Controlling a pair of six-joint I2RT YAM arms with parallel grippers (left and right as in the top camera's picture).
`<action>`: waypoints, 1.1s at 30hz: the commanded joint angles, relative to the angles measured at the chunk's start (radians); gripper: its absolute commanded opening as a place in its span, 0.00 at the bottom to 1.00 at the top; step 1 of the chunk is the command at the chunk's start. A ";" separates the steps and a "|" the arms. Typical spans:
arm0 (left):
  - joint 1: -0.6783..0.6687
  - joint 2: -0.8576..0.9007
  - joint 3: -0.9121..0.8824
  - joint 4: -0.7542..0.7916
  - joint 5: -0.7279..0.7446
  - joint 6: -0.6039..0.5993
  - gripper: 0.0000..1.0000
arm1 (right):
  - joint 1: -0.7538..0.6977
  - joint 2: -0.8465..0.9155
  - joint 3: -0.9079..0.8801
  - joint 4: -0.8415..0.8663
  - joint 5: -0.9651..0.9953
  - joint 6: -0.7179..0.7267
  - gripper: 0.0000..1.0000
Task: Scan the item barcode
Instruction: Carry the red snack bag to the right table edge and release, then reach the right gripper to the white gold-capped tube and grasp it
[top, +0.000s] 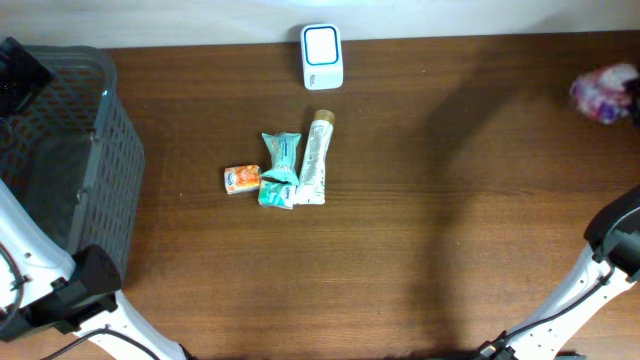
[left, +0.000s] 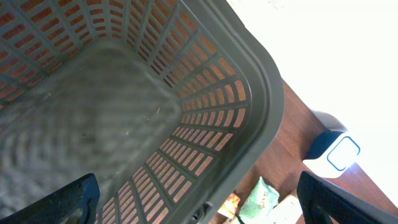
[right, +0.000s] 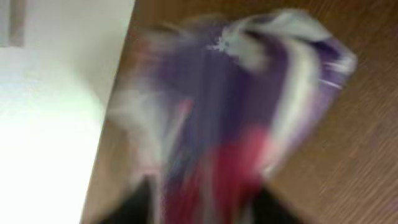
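The white and blue scanner (top: 322, 56) stands at the table's far edge and shows again as the scanner (left: 336, 152) in the left wrist view. A purple, white and red packet (top: 605, 93) is at the far right, blurred. In the right wrist view that packet (right: 249, 106) fills the frame, smeared by motion, its lower end between my right gripper's (right: 208, 208) dark fingers, which stand apart. I cannot tell whether they touch it. My left gripper (left: 199, 205) hangs wide open over the grey basket (left: 261, 93), holding nothing.
An orange packet (top: 242, 179), two teal packets (top: 281, 150) and a white tube (top: 317, 160) lie together mid-table. The grey basket (top: 110, 130) fills the left side. The right arm's base (top: 615, 245) stands at the near edge.
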 joint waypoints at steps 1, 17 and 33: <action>0.001 -0.011 0.010 0.000 0.003 -0.002 0.99 | -0.012 -0.035 -0.004 -0.007 0.003 -0.138 0.98; 0.001 -0.011 0.010 0.000 0.003 -0.002 0.99 | 0.743 -0.106 0.032 -0.529 -0.113 -0.585 0.99; 0.001 -0.011 0.010 0.000 0.003 -0.002 0.99 | 1.037 0.188 -0.037 -0.290 -0.193 -0.361 0.76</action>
